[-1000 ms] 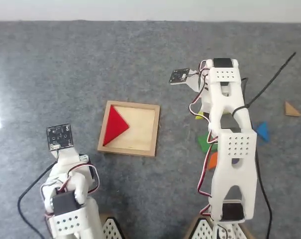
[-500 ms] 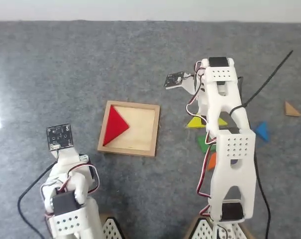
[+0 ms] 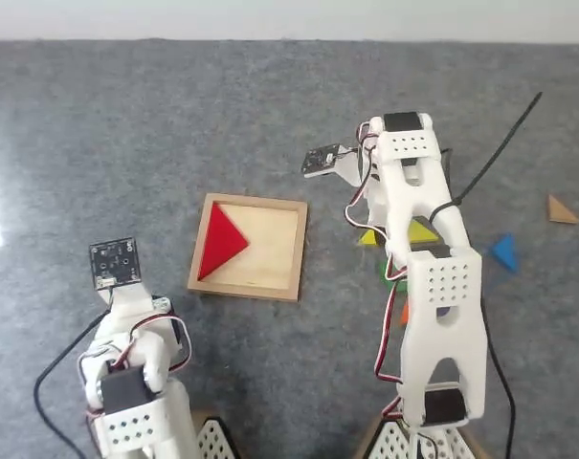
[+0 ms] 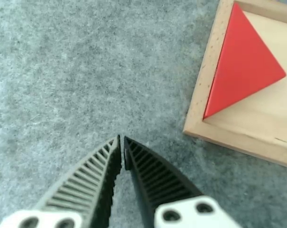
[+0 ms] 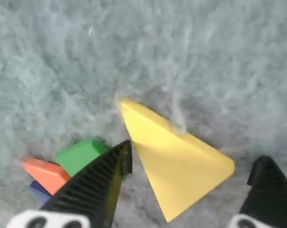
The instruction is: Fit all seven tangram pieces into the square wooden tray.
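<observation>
Since the earlier frames, the right arm [image 3: 413,191] has swung toward 9 o'clock in the high view, and more of the yellow triangle [image 5: 176,166] shows beside it.

Right gripper [image 5: 195,159]: jaws wide apart, straddling the yellow triangle, which lies flat on the grey felt [image 3: 126,124]. One finger's tip is at the triangle's edge and just beside the green piece [image 5: 79,154]. The other stands off the far corner, not touching.

Left gripper [image 4: 122,142]: jaws together, holding nothing, low over bare felt near a corner of the square wooden tray [image 3: 254,290].

Surroundings, high view: the tray lies at 9 o'clock of the yellow triangle, well apart. It holds one red triangle [image 3: 220,241], set along its 9 o'clock wall. The green piece and the orange piece [image 5: 46,173] cluster at 6 o'clock of the yellow triangle. A blue triangle [image 3: 504,251] lies at 3 o'clock and a tan triangle [image 3: 560,209] at 2 o'clock.

Judgement: one piece of seven is seated, and the step in hand is grasping the yellow triangle.

Risks:
- The jaws would bear on slanted edges, so closing may twist or squirt the thin piece out.
- The finger by the green piece may catch it as well.
- A skewed hold would likely land the triangle on the tray's rim or on the red triangle.
</observation>
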Controlling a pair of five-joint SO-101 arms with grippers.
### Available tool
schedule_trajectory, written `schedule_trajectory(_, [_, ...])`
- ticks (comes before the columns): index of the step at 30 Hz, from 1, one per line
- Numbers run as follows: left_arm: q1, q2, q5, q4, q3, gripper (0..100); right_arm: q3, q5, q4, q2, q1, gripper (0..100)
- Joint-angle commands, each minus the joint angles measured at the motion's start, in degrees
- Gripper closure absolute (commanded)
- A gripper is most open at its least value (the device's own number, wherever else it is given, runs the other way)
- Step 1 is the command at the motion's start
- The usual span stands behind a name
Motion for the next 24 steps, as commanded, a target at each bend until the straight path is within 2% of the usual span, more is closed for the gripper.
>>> schedule_trajectory(1, [-0.26, -0.97, -0.35, 0.44, -0.40, 99, 1.41, -0.44, 2.33, -1.80, 0.57, 62.2])
schedule_trajectory(11, [-0.26, -0.97, -0.35, 0.44, -0.40, 99, 0.26, 3.16, 1.27, -1.01, 3.82, 62.3])
schedule_trajectory(18, [-0.26, -0.97, -0.35, 0.44, -0.40, 99, -3.25, 3.25, 1.80, 2.15, 2.68, 78.5])
schedule_trajectory(24, [-0.26, -0.97, -0.35, 0.44, -0.40, 99, -3.78, 3.25, 1.80, 2.77, 1.63, 78.6])
